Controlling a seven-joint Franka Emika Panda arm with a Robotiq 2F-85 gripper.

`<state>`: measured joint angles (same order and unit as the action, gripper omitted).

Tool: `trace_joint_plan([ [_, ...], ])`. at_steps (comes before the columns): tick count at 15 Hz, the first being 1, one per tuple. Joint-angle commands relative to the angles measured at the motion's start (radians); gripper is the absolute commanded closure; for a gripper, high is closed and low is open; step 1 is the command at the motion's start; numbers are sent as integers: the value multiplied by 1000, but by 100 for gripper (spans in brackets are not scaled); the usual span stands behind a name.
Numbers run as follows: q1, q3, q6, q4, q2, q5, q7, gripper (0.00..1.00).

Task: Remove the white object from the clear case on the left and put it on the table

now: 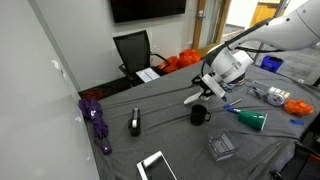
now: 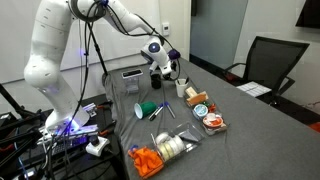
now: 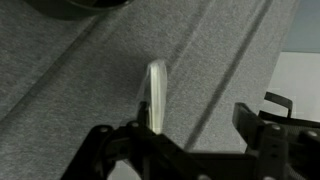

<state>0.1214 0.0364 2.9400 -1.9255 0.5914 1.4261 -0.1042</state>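
The white object (image 3: 157, 95) shows edge-on in the wrist view, a thin pale piece standing against the inner side of one finger. My gripper (image 3: 195, 120) is open, with a wide gap to the other finger. In an exterior view my gripper (image 1: 206, 88) hangs just above the dark grey table (image 1: 165, 135), and the white object (image 1: 193, 98) sticks out below it beside the black mug (image 1: 199, 115). The clear case (image 1: 221, 147) sits apart, near the table's front edge. In an exterior view my gripper (image 2: 165, 68) is at the far end of the table (image 2: 250, 130).
A white-framed dark slab (image 1: 155, 166), a black item (image 1: 135, 122) and a purple object (image 1: 97, 120) lie on the cloth. A green cup (image 1: 250, 119), orange pieces (image 1: 295, 104) and small tools sit towards the arm's side. An office chair (image 1: 133, 50) stands behind the table.
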Motion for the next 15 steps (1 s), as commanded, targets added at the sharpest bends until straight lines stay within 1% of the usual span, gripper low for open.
trace_joint_plan([
  [1,3,0,-32,-37,-32,-40,-17,0],
  [3,1,3,-55,-65,-60,-63,-23,0],
  [6,-2,2,-120,-113,-108,-109,-10,0],
  [10,2,-5,-180,-196,-196,-160,3,0],
  [15,15,-16,-185,-322,-328,-242,25,0],
])
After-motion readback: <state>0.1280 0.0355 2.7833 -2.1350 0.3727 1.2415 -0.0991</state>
